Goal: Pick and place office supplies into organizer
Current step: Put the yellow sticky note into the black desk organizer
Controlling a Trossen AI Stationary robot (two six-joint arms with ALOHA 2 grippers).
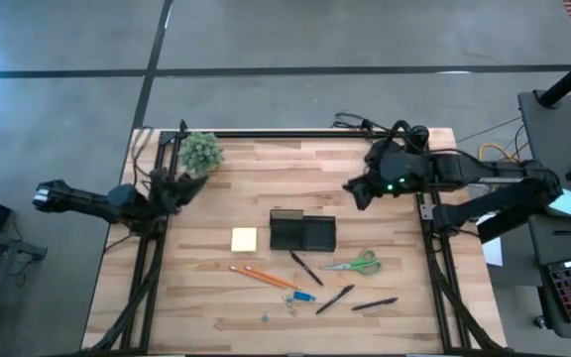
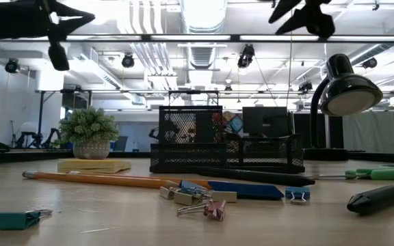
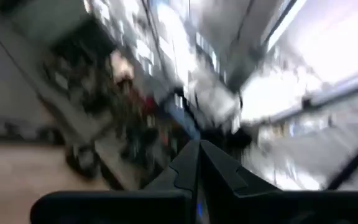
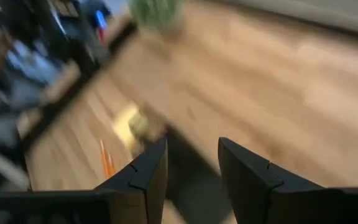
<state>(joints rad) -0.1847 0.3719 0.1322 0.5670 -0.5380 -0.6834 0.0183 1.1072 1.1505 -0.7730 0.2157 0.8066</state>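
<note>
The big wooden table (image 1: 385,288) holds everything. Two dark arms reach over it. The right gripper (image 1: 353,190) hangs above the far right part of the table, well apart from the things, and its two fingers (image 4: 148,171) stand apart with a clear gap and nothing between them. The left gripper (image 1: 188,188) sits at the far left side, just beside the small green plant (image 1: 202,151), and its fingers (image 3: 185,165) are pressed together with nothing held. In the middle of the table stands the black organizer (image 1: 302,232), a mesh tray with a tall part and a low part. The yellow sticky pad (image 1: 244,239) lies near its left side, not touching. The green scissors (image 1: 357,264) lie to the right of the tray, nearer the front. Two orange pencils (image 1: 262,275) lie side by side in front of the pad. One black pen (image 1: 305,268) lies just in front of the tray, and two more pens (image 1: 335,298) lie nearer the front edge. A little blue piece (image 1: 303,296) and some small clips (image 2: 200,203) lie by the pencil tips.
</note>
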